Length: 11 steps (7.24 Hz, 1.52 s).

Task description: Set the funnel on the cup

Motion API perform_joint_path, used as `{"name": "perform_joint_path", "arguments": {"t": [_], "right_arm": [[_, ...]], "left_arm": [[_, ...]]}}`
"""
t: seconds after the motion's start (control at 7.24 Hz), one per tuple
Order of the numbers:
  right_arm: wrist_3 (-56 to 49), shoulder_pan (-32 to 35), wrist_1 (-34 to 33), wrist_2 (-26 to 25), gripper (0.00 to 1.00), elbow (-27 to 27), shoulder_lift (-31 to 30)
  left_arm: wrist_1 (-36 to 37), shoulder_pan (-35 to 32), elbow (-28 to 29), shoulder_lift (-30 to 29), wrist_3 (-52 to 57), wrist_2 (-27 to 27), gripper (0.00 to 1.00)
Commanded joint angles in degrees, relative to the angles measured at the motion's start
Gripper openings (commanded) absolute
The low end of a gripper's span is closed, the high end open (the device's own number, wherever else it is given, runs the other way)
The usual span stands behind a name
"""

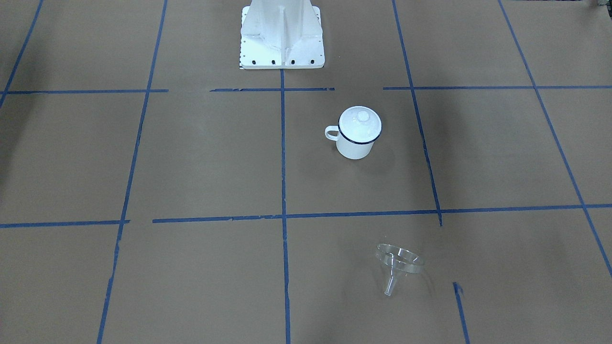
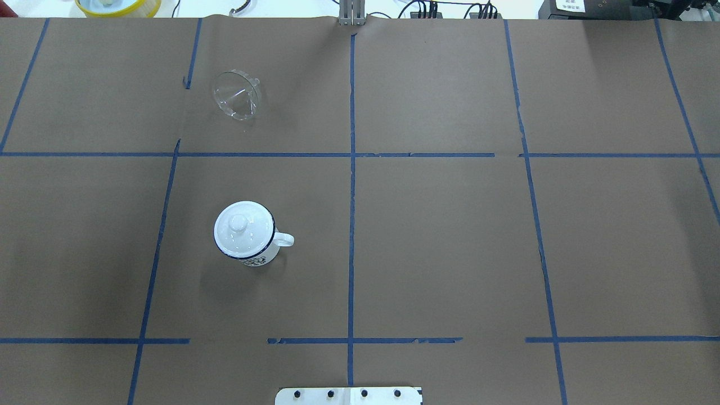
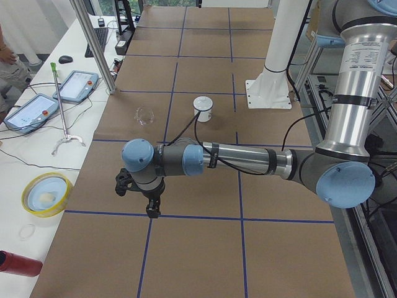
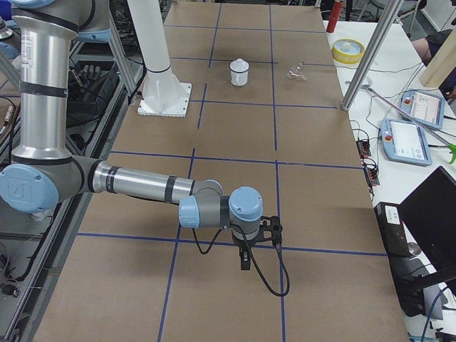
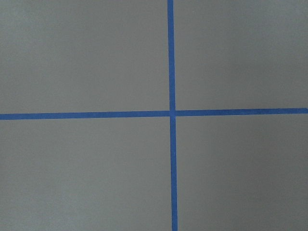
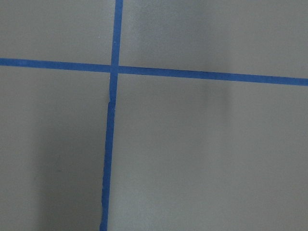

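Observation:
The clear funnel lies on its side on the brown paper at the far left of the table; it also shows in the front view. The white cup with a dark blue rim stands upright nearer the robot, handle to the right, with a white knobbed lid resting on it. In the front view the cup stands under that lid. My left gripper and right gripper show only in the side views, far from both objects; I cannot tell whether they are open or shut.
The robot base stands at the table's near middle edge. Beyond the far edge are a yellow-rimmed dish and cables. A metal post and teach pendants stand on the side bench. Both wrist views show only paper and blue tape.

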Motion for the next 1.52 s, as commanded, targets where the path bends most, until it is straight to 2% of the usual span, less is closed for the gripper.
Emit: {"name": "perform_joint_path", "arguments": {"t": [0.0,0.41,0.83,1.11,1.38], "right_arm": [[0.0,0.0,0.0,0.0,1.0,0.0,0.09],[0.0,0.0,0.0,0.0,1.0,0.0,0.0],[0.0,0.0,0.0,0.0,1.0,0.0,0.0],[0.0,0.0,0.0,0.0,1.0,-0.09,0.0],[0.0,0.0,0.0,0.0,1.0,0.0,0.0]], "left_arm": [[0.0,-0.07,-0.13,0.0,0.0,0.0,1.0],[0.62,-0.07,-0.05,0.35,-0.87,0.26,1.0],[-4.65,-0.07,-4.25,4.38,-0.44,-0.08,1.0],[-8.07,0.28,-4.26,4.48,-0.7,-0.17,1.0],[-8.26,0.54,-4.61,4.31,-0.79,-0.17,1.0]]}}
